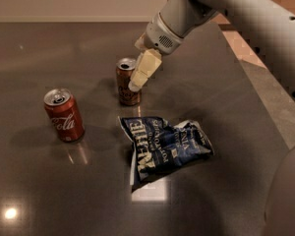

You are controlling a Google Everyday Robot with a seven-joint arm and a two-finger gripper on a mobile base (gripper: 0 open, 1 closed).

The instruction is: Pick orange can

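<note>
Camera view: the gripper (137,67) hangs just right of the orange can (125,90); whether it holds anything can't be told.

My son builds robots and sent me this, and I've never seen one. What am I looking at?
This is a single camera's view, looking down on a dark table. Where the camera is mounted isn't recorded. The pale arm entering from the upper right belongs to a mobile robot, and the cream piece at its end is its hand. The hand is at the upper right side of a small orange can, which stands upright. To the left stands a red Coca-Cola can, and nearer the camera lies a crumpled dark blue chip bag. I cannot tell whether anything is gripped.
</note>
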